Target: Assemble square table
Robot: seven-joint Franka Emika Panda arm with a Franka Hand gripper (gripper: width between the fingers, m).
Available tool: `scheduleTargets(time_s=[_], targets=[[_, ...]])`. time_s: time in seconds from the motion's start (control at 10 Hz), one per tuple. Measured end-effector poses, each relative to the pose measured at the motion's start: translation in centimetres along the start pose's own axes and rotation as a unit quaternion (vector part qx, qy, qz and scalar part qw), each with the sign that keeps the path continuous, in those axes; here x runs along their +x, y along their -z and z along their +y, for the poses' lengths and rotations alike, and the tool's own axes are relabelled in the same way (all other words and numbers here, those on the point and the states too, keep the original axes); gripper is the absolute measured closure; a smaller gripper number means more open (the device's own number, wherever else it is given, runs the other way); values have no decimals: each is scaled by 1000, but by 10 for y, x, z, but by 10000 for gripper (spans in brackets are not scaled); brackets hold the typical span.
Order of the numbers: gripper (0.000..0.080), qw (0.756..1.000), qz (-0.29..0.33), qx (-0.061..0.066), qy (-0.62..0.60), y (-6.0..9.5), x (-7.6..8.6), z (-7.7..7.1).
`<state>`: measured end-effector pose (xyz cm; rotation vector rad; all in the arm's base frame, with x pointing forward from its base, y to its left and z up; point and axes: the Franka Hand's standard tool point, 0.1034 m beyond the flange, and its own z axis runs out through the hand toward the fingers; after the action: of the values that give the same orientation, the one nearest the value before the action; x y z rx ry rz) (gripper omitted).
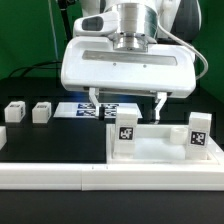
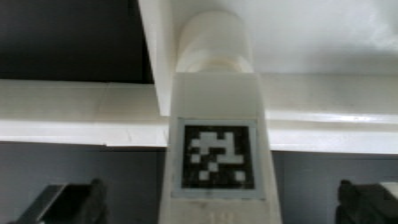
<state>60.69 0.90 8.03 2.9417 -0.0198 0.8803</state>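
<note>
Exterior view: A white robot claw (image 1: 127, 103) is shown hanging over a black-covered counter (image 1: 60, 140), its two fingers spread wide and holding nothing. Directly beneath it, a stubby white leg (image 1: 125, 130) with a black-and-white tag is seen standing upright on the square tabletop (image 1: 160, 152), at the slab's corner toward the exterior view's left. The leg's long axis is vertical, in line with the gap between the fingers, but the claw is tilted, so it is judged that any next grasp would call for a slanted approach, forward and down. Whether the leg is fully seated cannot be told. A second leg (image 1: 198, 135) is seen upright at the slab's corner toward the exterior view's right. Two loose legs (image 1: 15, 112) are laid near the counter's edge at the exterior view's left, well apart from the claw. The marker board (image 1: 100, 110) is seen flat behind the claw, and a long white rail (image 1: 50, 175) is set along the counter's near edge. The room behind is green.

Wrist view: The leg (image 2: 217, 100) is shown centred between the claw's dark fingertips (image 2: 71, 205), with clear gaps on both sides and its tag (image 2: 217, 155) facing the camera. The white tabletop (image 2: 80, 115) is seen crossing behind it, with dark counter beyond.
</note>
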Motion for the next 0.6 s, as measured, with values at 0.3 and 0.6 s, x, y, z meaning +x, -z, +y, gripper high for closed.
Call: scheduleTargets(time_s=[0.3, 0.6], targets=[[150, 1000, -4, 0, 3, 0, 0, 1], [150, 995, -93, 32, 5, 11, 18, 16]])
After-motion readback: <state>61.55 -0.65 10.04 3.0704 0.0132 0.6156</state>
